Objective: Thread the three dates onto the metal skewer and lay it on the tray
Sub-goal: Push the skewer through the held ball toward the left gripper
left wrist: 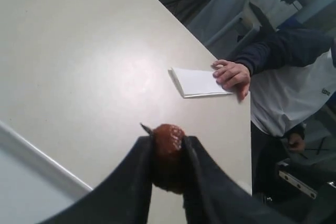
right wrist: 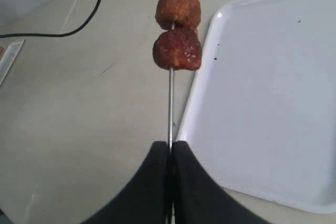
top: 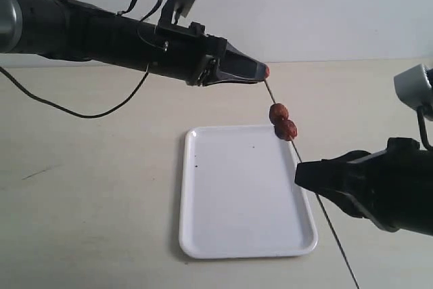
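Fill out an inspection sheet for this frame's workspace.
Surface: beige table.
Job's things: tray empty; skewer slants in the air beside it, two dates threaded; third date at skewer's top end.
Clutter: folded white paper near table edge.
Grippers: left gripper opening around third date; right gripper shut on skewer.
Cables: black cable hangs in the air from left arm.
Surroundings: person at table edge, hand by paper.
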Robot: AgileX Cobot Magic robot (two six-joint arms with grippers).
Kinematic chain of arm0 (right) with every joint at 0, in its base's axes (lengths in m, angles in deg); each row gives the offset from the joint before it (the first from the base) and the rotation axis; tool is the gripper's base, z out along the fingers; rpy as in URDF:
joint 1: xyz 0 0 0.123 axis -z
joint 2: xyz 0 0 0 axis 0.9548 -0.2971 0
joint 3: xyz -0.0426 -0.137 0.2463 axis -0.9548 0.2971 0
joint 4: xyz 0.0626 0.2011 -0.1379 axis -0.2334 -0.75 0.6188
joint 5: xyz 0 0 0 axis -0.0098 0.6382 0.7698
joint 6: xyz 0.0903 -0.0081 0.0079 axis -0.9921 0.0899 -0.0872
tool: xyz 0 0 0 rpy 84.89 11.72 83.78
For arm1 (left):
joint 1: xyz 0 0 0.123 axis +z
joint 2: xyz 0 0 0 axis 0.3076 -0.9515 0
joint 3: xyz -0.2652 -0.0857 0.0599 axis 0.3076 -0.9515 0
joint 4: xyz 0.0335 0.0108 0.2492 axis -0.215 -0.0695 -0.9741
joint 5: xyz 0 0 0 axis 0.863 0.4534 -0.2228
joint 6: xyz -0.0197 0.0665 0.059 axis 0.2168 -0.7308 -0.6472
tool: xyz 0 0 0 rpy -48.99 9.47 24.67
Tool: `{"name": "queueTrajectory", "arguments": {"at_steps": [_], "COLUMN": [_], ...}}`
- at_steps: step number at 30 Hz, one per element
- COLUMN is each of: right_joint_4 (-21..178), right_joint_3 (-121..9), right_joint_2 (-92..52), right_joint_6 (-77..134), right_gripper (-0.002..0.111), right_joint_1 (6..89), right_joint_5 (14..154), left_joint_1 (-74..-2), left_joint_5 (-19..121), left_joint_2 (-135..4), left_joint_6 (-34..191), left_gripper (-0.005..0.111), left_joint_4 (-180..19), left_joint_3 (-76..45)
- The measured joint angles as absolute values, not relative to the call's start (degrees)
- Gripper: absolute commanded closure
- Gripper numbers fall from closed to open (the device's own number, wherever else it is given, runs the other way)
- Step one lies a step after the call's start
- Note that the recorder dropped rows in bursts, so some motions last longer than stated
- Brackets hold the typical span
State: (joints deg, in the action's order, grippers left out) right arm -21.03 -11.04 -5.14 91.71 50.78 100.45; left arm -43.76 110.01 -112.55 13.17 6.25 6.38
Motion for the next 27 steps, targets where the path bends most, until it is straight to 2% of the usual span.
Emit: {"name": "queueTrajectory", "arguments": {"at_steps": [17,27], "right_joint_4": [-20.9,-20.7], "right_joint_3": [-14.5,-15.4], "right_joint_2": [-5.6,-11.9], "right_joint_6": [91.8,95.2], "right_gripper": [0.108,0.108], "right_joint_1": [50.8,50.6], "right_joint_5": [95.9,95.9], "left_joint_1": [-44.3,-44.3], "left_joint_5": [114.1,115.2], "left_joint_2": [-112.5,-112.7], "left_joint_6": [12.4,12.2], "left_gripper": [0.086,0.086], "left_joint_4": [7.3,7.3], "left_joint_3": [6.4,6.4]}}
